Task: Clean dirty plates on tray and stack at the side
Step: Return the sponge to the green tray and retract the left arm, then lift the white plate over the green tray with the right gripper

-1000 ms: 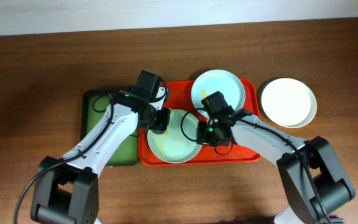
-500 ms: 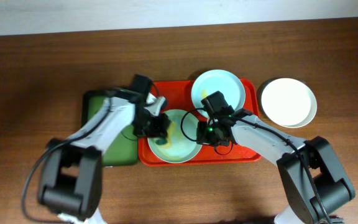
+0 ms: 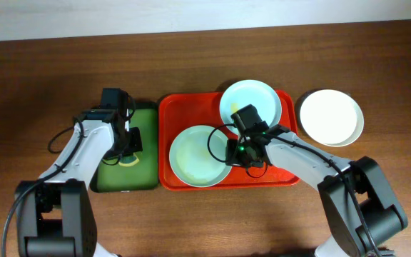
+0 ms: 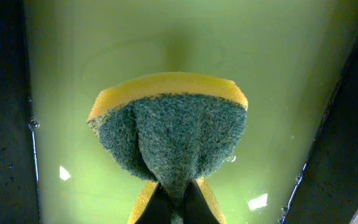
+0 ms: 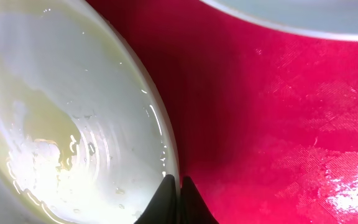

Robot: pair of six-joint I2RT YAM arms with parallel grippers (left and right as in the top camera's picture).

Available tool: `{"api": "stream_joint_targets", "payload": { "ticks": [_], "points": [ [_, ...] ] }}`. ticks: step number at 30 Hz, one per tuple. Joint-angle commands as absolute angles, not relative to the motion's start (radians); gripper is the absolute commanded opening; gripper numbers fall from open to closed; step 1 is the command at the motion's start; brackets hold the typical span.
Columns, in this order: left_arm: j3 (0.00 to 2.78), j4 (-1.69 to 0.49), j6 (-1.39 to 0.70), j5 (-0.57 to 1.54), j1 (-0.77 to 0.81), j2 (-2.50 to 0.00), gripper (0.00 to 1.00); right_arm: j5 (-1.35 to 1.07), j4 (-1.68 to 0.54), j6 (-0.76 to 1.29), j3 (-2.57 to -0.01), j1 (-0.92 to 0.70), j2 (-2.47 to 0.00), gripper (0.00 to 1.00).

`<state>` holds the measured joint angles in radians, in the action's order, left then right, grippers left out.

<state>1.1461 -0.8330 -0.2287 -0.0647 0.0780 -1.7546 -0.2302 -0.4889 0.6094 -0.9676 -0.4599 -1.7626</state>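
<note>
A pale mint plate (image 3: 197, 155) lies in the red-orange tray (image 3: 184, 107), its inside wet (image 5: 61, 124). My right gripper (image 3: 230, 153) is shut on this plate's right rim (image 5: 173, 186). A second mint plate (image 3: 252, 98) with a small yellow smear sits at the tray's back right. A white plate (image 3: 330, 117) rests on the table right of the tray. My left gripper (image 3: 128, 143) is shut on a yellow-and-green sponge (image 4: 169, 127) and holds it over the dark green tray (image 3: 138, 175).
The green tray's floor (image 4: 278, 74) shines with wet drops. Bare wooden table (image 3: 41, 78) surrounds both trays; a white wall edge runs along the back.
My left gripper has carried the sponge left, off the mint plate and over the green tray. The right gripper has stayed on the plate's rim.
</note>
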Motion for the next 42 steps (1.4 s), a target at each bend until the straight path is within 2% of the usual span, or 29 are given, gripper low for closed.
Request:
{"api": "stream_joint_targets", "payload": {
  "ticks": [1, 3, 4, 6, 10, 11, 13, 14, 16, 20, 22, 25, 28, 29, 33, 37, 42],
  "points": [
    [1.143, -0.830, -0.231, -0.079, 0.080, -1.763, 0.17, -0.224, -0.490, 0.611, -0.973, -0.465, -1.768, 0.04],
    [1.145, -0.832, -0.231, -0.076, 0.080, -1.763, 0.47, -0.224, -0.490, 0.611, -0.973, -0.465, -1.768, 0.04],
    [1.163, -0.854, -0.231, -0.076, 0.080, -1.763, 0.55, -0.225, -0.490, 0.611, -0.973, -0.465, -1.768, 0.04],
    [1.257, -0.931, -0.231, -0.076, 0.073, -1.747, 0.58, -0.225, -0.490, 0.611, -0.973, -0.465, -1.768, 0.05],
    [1.372, -0.990, -0.296, -0.076, 0.036, -1.644, 0.60, -0.225, -0.490, 0.611, -0.973, -0.465, -1.768, 0.31],
    [1.373, -0.990, -0.338, -0.076, 0.009, -1.604, 0.65, -0.225, -0.490, 0.611, -0.973, -0.465, -1.768, 0.36],
    [1.373, -0.995, -0.410, -0.076, -0.084, -1.501, 0.82, -0.224, -0.490, 0.611, -0.972, -0.465, -1.768, 0.43],
    [1.372, -0.999, -0.419, -0.076, -0.142, -1.451, 0.99, -0.224, -0.490, 0.611, -0.971, -0.465, -1.769, 0.44],
    [1.372, -1.016, -0.419, -0.076, -0.227, -1.390, 0.99, -0.206, -0.490, 0.611, -0.971, -0.465, -1.774, 0.44],
    [1.372, -1.016, -0.419, -0.076, -0.238, -1.385, 0.99, -0.198, -0.489, 0.611, -0.967, -0.466, -1.774, 0.43],
    [1.372, -1.016, -0.419, -0.076, -0.238, -1.385, 0.99, -0.198, -0.482, 0.611, -0.967, -0.467, -1.774, 0.32],
    [1.372, -1.016, -0.419, -0.076, -0.238, -1.385, 0.99, -0.170, -0.452, 0.611, -0.966, -0.506, -1.774, 0.26],
    [1.372, -1.016, -0.419, -0.076, -0.238, -1.385, 0.99, -0.093, -0.464, 0.611, -0.966, -0.525, -1.774, 0.06],
    [1.372, -1.016, -0.419, -0.076, -0.238, -1.385, 0.99, -0.093, -0.465, 0.611, -0.966, -0.525, -1.774, 0.04],
    [1.372, -1.016, -0.419, -0.076, -0.238, -1.385, 0.99, -0.097, -0.473, 0.611, -0.982, -0.522, -1.771, 0.04],
    [1.372, -1.016, -0.419, -0.076, -0.238, -1.385, 0.99, -0.096, -0.672, 0.607, -1.151, -0.522, -1.717, 0.04],
    [1.372, -1.016, -0.419, -0.076, -0.238, -1.385, 0.99, -0.097, -0.783, 0.607, -1.248, -0.522, -1.700, 0.04]
  ]
}}
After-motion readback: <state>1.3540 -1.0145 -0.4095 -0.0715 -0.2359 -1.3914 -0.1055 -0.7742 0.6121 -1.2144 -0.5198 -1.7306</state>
